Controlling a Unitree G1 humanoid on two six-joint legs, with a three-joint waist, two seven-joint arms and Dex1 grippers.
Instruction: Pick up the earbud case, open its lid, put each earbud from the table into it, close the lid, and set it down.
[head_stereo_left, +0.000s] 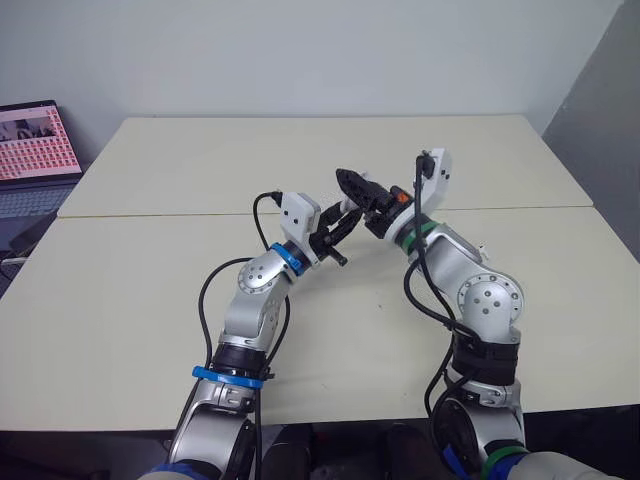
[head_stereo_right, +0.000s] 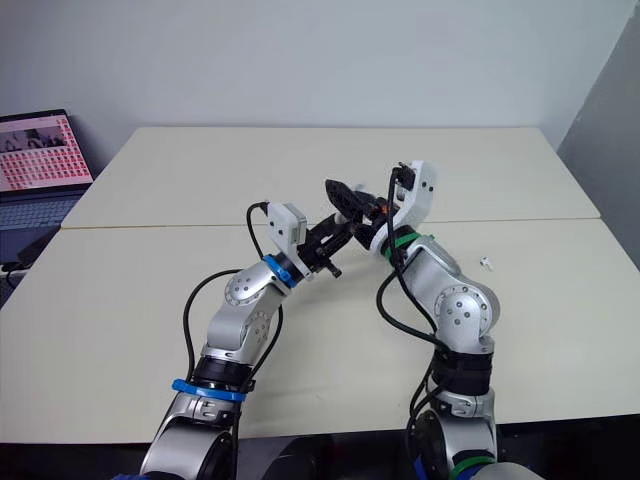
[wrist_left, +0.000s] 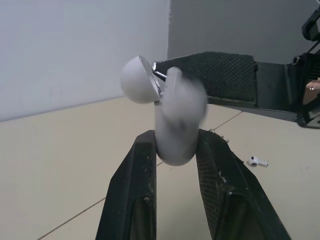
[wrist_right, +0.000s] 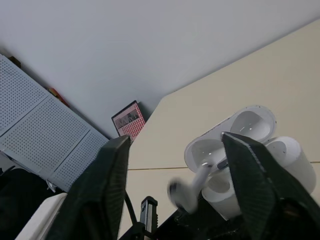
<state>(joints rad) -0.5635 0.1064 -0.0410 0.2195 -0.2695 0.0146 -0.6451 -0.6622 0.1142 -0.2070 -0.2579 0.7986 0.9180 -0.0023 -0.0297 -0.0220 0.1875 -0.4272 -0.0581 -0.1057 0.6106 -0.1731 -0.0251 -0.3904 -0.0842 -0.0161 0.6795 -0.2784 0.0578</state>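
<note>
The two arms meet over the middle of the pale surface (head_stereo_left: 150, 330), both raised off it. The left gripper (wrist_left: 177, 140) is clamped on the white earbud case (wrist_right: 287, 160), one black finger on each side of the lower body, so the case hangs in the air and does not rest on the surface. Its lid (wrist_left: 137, 80) is swung open on the hinge, tipped back away from the body.

The right gripper (wrist_right: 176, 139) comes in from the right, pointing at the open case, with its fingers spread wide and clamped on nothing. Between those fingers, just beside the case's opening, is a white earbud (wrist_right: 187, 192). It is smeared by motion, with its stem toward the case. From here I cannot tell whether it touches either finger or whether it is seated in its well.

A second earbud (head_stereo_right: 486, 263) lies loose on the surface, to the right of the right arm and well apart from the case.

At the far left, off the surface's corner, an open laptop (head_stereo_left: 35, 150) shows a reddish grid on its screen. The surface itself is two tabletops pushed together, with the seam running left to right just beneath the grippers.
</note>
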